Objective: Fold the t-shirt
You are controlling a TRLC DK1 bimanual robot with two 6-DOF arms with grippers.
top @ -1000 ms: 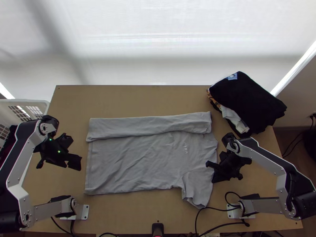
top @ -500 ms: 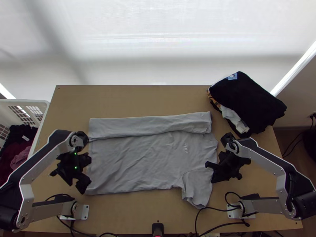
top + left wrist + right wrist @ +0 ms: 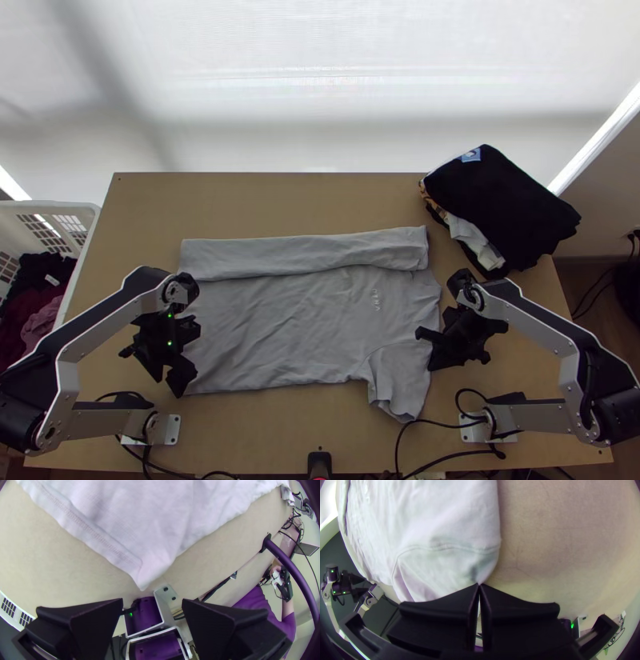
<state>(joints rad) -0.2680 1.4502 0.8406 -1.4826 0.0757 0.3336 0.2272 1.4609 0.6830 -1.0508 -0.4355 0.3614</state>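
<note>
Gaping near the t-shirt's [image 3: 276, 328] hem [image 3: 95, 534], left gripper [image 3: 165, 370] has bare table [image 3: 256, 428] alongside; right gripper [image 3: 433, 365] seemingly pinches sleeve edge [image 3: 489, 570].

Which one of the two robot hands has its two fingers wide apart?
It is the left hand, beside the hem corner of the grey t-shirt. The right hand differs: its fingertips meet, near the sleeve.

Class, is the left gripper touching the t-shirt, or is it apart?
Apart: the left wrist view shows bare table between the open left gripper and the t-shirt, beyond its corner.
</note>
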